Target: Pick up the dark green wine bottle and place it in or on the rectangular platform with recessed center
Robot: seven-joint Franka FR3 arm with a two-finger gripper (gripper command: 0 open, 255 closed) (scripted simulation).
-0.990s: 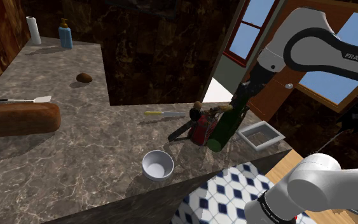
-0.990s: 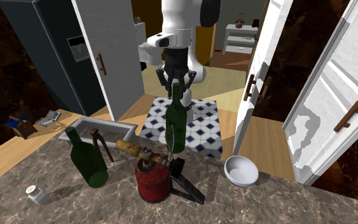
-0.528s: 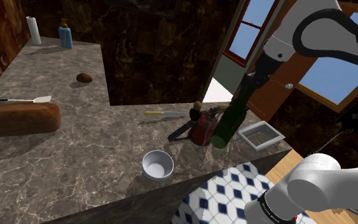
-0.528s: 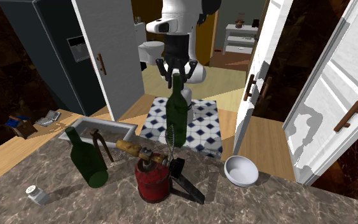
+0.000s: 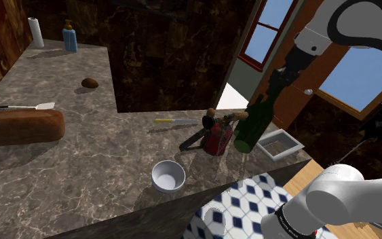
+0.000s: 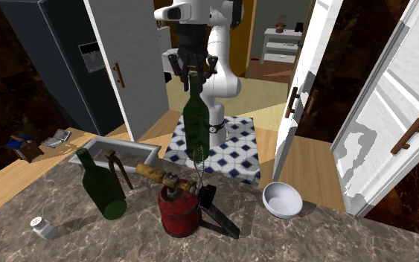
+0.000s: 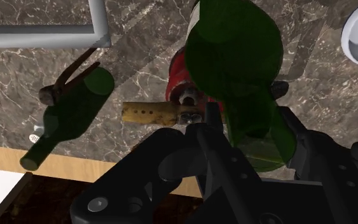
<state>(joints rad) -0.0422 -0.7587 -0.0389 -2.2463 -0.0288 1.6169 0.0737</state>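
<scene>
While my end effector [image 6: 193, 68] clamps the dark green wine bottle [image 6: 196, 125] by its neck (upright, clear of the desk), it hangs beside the recessed platform [image 6: 141, 155], on the platform's red canister [image 6: 178, 212] side, not yet over it.

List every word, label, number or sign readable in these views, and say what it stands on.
No text can be read anywhere.
Blue bottle: any label is too small to read.
Red canister and held green wine bottle: no lettering shows.

In the shoulder view, the bottle [image 5: 250, 125] hangs over the counter [image 5: 101, 170] between canister [image 5: 216, 141] and tray [image 5: 278, 143]; bowl [image 5: 168, 176] nearer the edge.
</scene>
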